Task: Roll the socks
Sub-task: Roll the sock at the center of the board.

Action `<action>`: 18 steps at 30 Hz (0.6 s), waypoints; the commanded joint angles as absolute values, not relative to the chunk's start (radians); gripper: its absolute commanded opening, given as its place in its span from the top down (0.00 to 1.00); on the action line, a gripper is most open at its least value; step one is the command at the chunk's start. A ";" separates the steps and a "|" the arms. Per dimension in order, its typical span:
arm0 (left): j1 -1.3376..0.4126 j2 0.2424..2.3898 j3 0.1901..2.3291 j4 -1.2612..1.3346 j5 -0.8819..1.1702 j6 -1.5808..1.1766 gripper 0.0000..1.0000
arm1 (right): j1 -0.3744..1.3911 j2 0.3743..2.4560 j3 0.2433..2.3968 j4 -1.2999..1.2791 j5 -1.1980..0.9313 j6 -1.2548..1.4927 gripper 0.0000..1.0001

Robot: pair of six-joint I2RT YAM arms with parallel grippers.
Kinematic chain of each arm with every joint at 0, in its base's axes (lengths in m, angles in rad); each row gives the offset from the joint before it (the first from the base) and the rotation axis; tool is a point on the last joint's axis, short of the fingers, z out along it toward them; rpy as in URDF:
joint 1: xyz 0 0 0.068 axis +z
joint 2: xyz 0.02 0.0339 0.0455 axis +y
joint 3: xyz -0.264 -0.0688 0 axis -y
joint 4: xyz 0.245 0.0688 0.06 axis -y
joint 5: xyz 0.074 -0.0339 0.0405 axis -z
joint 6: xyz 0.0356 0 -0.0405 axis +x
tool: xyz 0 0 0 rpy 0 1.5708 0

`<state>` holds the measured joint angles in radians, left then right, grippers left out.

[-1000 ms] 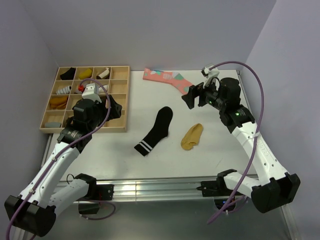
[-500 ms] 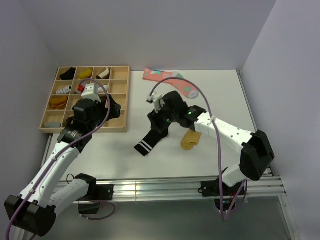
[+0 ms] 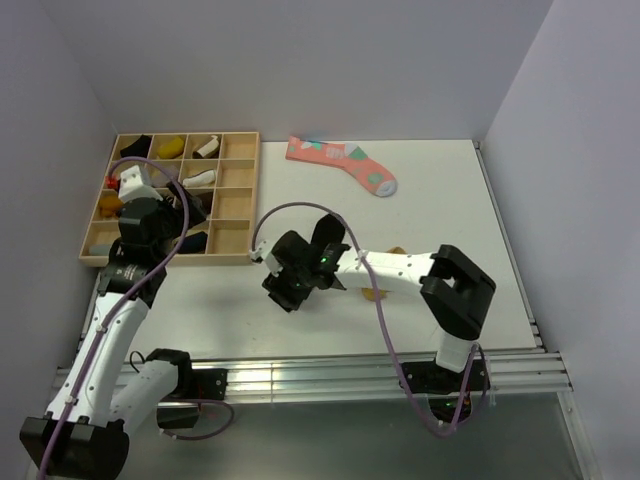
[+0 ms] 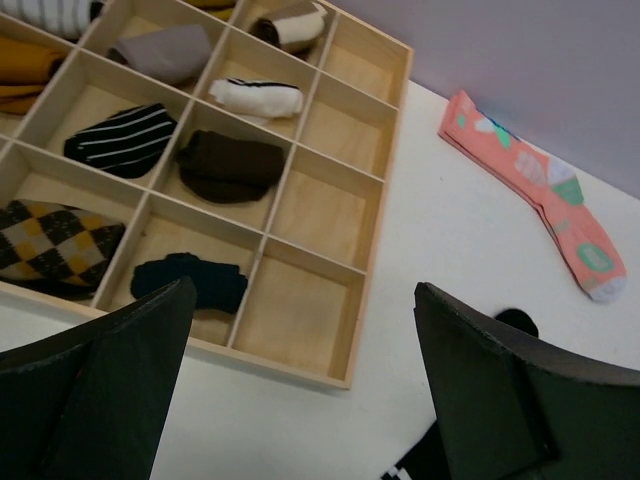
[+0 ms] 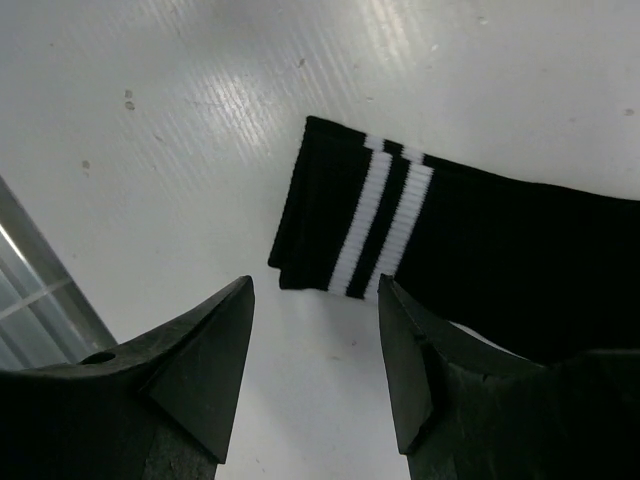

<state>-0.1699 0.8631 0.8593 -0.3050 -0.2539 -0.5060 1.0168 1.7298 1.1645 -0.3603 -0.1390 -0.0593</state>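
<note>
We see the black sock point(image 3: 330, 233) lying flat near the middle of the white table point(image 3: 450, 200), its toe toward the far side and its striped cuff toward the near left. The right arm point(image 3: 400, 266) reaches across the table from the right and covers the sock's middle in the top view. The right gripper point(image 3: 283, 290) hangs over the cuff end. From the right wrist, its jaws stand apart with only bare table between them, and the two white stripes of the cuff point(image 5: 385, 225) lie just beyond the fingertips, not between them.

The mustard sock point(image 3: 377, 294) lies just right of the black one. The same arm crosses over it, so we can make out only small parts of it on either side of the arm.

The pink sock point(image 3: 340, 158) lies well apart from both, along the far edge of the table.

On the left sits the wooden tray point(image 3: 231, 205). Several of its compartments hold rolled socks point(image 4: 230, 165), while those nearest the table's middle are bare wood. The left gripper point(image 3: 190, 228) hovers above the tray's near side with its jaws wide apart, holding nothing.
</note>
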 commanded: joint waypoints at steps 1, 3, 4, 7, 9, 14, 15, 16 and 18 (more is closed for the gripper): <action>-0.109 0.842 0.876 -0.278 -0.249 -0.532 0.03 | 1.046 1.778 1.233 -0.330 -0.083 -0.035 0.40; -0.095 0.835 0.876 -0.276 -0.236 -0.532 0.03 | 1.060 1.801 1.244 -0.322 -0.068 -0.032 0.40; -0.088 0.834 0.876 -0.275 -0.233 -0.534 0.03 | 1.063 1.821 1.250 -0.322 -0.063 -0.029 0.40; -0.081 0.833 0.873 -0.271 -0.221 -0.532 0.03 | 1.074 1.858 1.276 -0.322 -0.046 -0.025 0.40; -0.081 0.838 0.874 -0.275 -0.218 -0.531 0.04 | 1.081 1.876 1.282 -0.322 -0.028 -0.022 0.40; -0.078 0.845 0.877 -0.275 -0.206 -0.531 0.04 | 1.097 1.888 1.285 -0.325 -0.002 -0.018 0.41; -0.078 0.845 0.876 -0.273 -0.201 -0.529 0.04 | 1.101 1.894 1.287 -0.325 0.023 -0.018 0.41; -0.077 0.845 0.877 -0.273 -0.198 -0.531 0.04 | 1.109 1.894 1.290 -0.325 0.029 -0.020 0.41; -0.077 0.845 0.877 -0.273 -0.196 -0.529 0.04 | 1.115 1.899 1.289 -0.324 0.034 -0.015 0.41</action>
<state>-0.0834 0.8497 0.8593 -0.3035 -0.2203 -0.5186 1.0950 1.8851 1.2449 -0.3515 -0.0109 -0.0299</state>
